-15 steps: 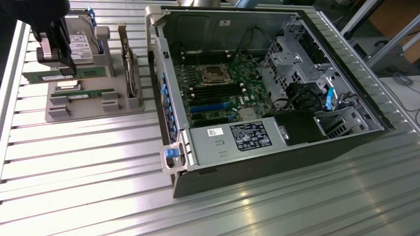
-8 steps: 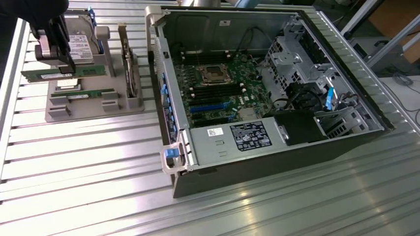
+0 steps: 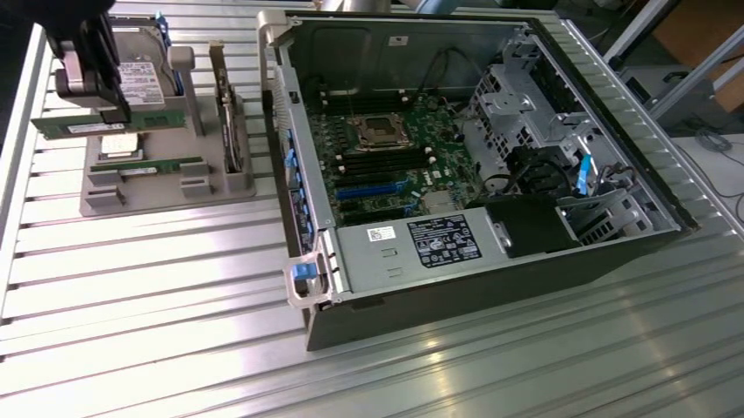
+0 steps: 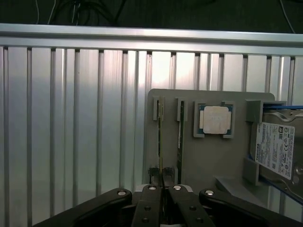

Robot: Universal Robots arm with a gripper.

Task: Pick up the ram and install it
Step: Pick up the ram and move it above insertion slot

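Observation:
My gripper (image 3: 115, 111) stands at the exterior view's far left, over the grey holder tray (image 3: 152, 198), shut on a ram (image 3: 76, 127), a long green stick with a white label. In the wrist view the ram (image 4: 160, 137) shows edge-on, pinched between the black fingertips of the gripper (image 4: 161, 174). I cannot tell whether it has left its slot. A second, alike ram (image 3: 157, 165) rests in the tray's nearer slot and appears edge-on in the wrist view (image 4: 181, 132). The black memory slots (image 3: 378, 161) lie on the motherboard inside the open computer case (image 3: 305, 157).
On the tray also sit a square silver processor chip (image 3: 120, 146) (image 4: 215, 119), a hard drive (image 3: 145, 77) (image 4: 279, 146) and an upright expansion card (image 3: 230, 122). The case holds a power supply (image 3: 419, 244) and drive cages. Everything rests on a ribbed aluminium table (image 3: 174, 296).

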